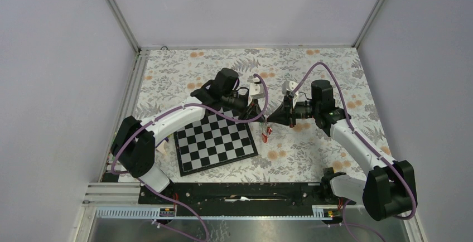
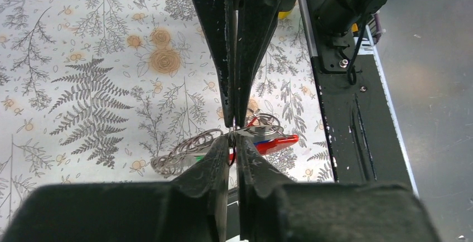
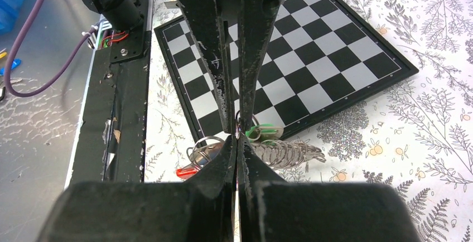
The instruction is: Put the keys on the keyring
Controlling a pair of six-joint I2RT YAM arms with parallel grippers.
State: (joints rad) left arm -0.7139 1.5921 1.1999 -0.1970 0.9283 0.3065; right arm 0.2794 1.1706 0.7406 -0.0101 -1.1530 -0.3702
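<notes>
Left pincer (image 2: 233,139) grasps a thin wire ring (image 2: 230,145) — right pincer (image 3: 237,138), clenched, meets it tip to tip; keys (image 3: 262,132) hang just below.

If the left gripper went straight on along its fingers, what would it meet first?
The right gripper: it appears tip to tip with the left gripper, where both seem to pinch thin ring wire.

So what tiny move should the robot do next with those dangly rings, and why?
I'd guess the left tool squeezes a touch tighter first. It meets the right tool tip to tip on a thin ring, a sliver of gap shows between its fingers, and the bunch of rings with keys dangles below.
</notes>
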